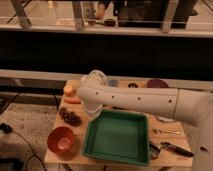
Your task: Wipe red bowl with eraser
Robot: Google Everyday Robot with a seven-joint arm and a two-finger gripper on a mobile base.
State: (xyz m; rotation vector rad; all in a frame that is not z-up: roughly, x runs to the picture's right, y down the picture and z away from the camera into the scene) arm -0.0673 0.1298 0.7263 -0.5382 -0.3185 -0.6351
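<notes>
Light wooden worktop (82, 131) carries the round orange-red plastic bowl (62, 140), green rectangular tray (118, 155), dark grape bunch (71, 117) and orange carrot (72, 100). My tool (92, 109) hangs over the tray's back-left corner.

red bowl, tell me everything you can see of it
The red bowl is round, orange-red and plastic-looking, with a lighter inside. It stands upright on the front left corner of the wooden table, just left of the green tray and in front of the dark grapes. Nothing grips it: the gripper hangs apart from it, near the tray's far left corner.
</notes>
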